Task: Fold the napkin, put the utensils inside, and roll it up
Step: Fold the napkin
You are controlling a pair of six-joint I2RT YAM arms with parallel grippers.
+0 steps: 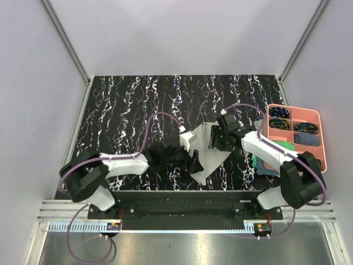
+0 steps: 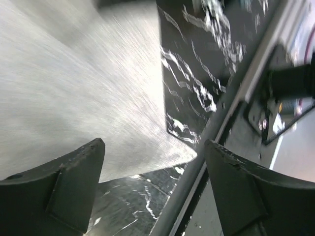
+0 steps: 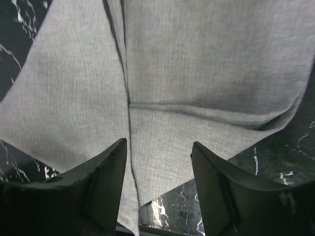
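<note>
One napkin, one pink tray, one left pincer, one right pincer.

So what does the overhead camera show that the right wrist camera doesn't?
Only the overhead view shows the whole setup: the left arm, the right arm, the pink tray and the folded cloths beside it. Only the right wrist view shows the napkin close up, with its weave and overlapping fold edges, framed by that arm's open jaws. Both show the napkin lying on the black marbled table.

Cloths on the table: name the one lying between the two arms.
The light grey napkin, mid-table; the dark green cloth and teal cloth lie folded beside the pink tray.
</note>
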